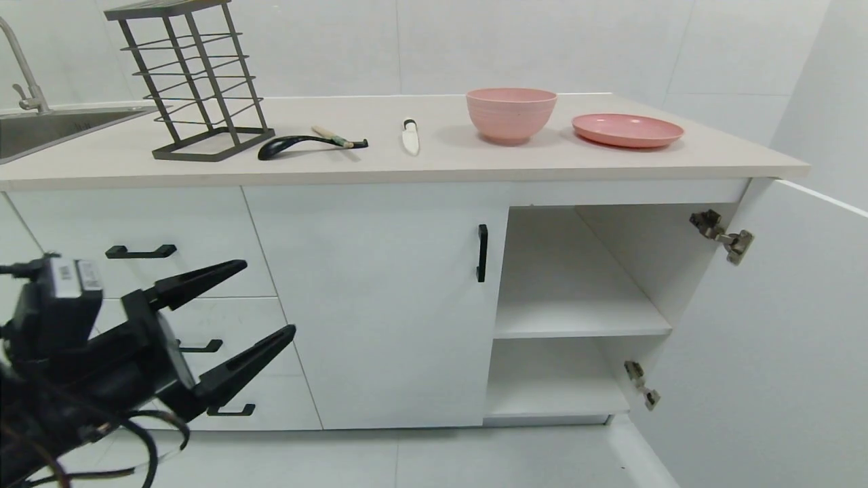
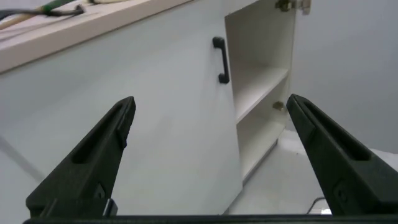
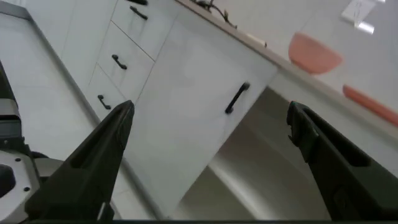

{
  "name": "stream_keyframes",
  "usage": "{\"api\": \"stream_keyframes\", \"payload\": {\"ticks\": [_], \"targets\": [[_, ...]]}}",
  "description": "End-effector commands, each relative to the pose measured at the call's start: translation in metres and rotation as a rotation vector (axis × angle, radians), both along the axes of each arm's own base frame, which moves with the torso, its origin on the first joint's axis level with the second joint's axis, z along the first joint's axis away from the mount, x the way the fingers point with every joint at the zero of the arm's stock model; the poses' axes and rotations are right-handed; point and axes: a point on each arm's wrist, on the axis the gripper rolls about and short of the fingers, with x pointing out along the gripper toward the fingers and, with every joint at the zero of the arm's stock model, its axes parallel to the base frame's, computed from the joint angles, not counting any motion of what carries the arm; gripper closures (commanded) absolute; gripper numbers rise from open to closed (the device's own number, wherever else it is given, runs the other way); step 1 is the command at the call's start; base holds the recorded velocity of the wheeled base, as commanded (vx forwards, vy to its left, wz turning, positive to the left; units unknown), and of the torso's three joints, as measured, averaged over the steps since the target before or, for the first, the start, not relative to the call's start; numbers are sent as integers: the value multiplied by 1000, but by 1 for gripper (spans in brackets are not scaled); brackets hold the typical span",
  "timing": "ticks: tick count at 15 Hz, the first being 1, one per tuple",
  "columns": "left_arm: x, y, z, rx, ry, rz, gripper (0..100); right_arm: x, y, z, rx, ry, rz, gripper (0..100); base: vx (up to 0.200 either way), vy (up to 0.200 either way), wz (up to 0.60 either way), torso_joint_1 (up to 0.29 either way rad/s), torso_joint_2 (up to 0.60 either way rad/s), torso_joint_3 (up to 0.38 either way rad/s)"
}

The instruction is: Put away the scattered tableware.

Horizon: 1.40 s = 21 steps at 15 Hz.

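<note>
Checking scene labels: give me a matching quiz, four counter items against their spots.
Items:
1 bowl
2 plate
3 ladle
4 knife

Spots:
A next to the rack
B rightmost on the counter
C between ladle and bowl
D between knife and plate

Pairs: 1-D, 2-B, 3-A, 4-C

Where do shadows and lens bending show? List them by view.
Head view: soft shadows beside the pink bowl and under the pink plate; the counter edge bows slightly. Left wrist view: even light inside the open cupboard. Right wrist view: its interior is dimmer than the closed door.
</note>
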Motion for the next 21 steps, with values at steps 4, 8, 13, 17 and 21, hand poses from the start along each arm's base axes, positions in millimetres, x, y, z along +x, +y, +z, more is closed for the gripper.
{"api": "stream_keyframes", "payload": {"ticks": [4, 8, 13, 17, 21], "targets": [[-92, 27, 2, -8, -23, 154, 0, 4, -11, -33, 258, 369, -567, 0, 0, 0, 0, 0, 0, 0], [-145, 28, -28, -16, 58, 162, 0, 4, -11, -36, 253, 390, -578, 0, 0, 0, 0, 0, 0, 0], [-187, 29, -73, -132, 179, 211, 0, 4, -11, -36, 255, 391, -579, 0, 0, 0, 0, 0, 0, 0], [-183, 36, -73, -186, 159, 549, 0, 4, -11, -36, 262, 391, -587, 0, 0, 0, 0, 0, 0, 0], [-182, 40, -79, -156, 163, 749, 0, 4, -17, -41, 299, 415, -851, 0, 0, 0, 0, 0, 0, 0]]}}
